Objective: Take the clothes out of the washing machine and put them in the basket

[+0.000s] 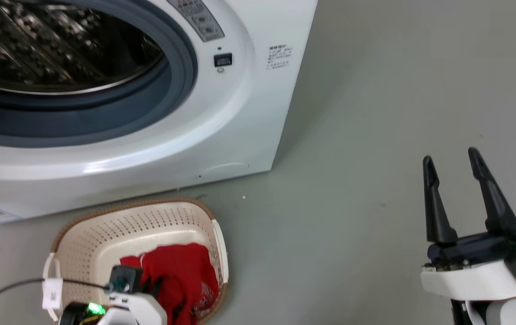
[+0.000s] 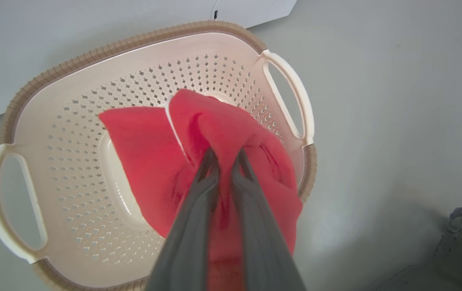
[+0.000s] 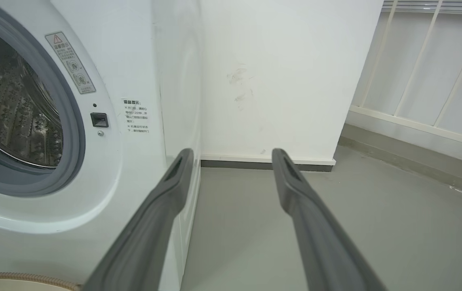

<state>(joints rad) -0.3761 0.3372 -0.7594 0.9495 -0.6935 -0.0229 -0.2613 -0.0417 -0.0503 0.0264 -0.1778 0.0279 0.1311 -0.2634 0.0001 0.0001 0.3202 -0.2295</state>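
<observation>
The red clothes (image 2: 150, 153) hang bunched over the cream basket (image 2: 133, 44), pinched between the two grey fingers of my left gripper (image 2: 224, 155), which is shut on the cloth. In the head view the clothes (image 1: 181, 275) sit in the right part of the basket (image 1: 104, 234), which stands on the floor just before the washing machine (image 1: 221, 135). The machine's porthole (image 1: 72, 67) is uncovered, showing the steel drum. My right gripper (image 1: 452, 158) is open and holds nothing, out over the floor to the right. In the right wrist view my right gripper (image 3: 233, 155) stands beside the washing machine (image 3: 133, 161).
Grey floor (image 1: 375, 113) spreads to the right of the washer. A white wall (image 3: 287, 81) with a dark skirting stands behind the machine, and a white railing (image 3: 429, 81) runs at the far right. A black cable (image 1: 9, 289) trails by my left wrist.
</observation>
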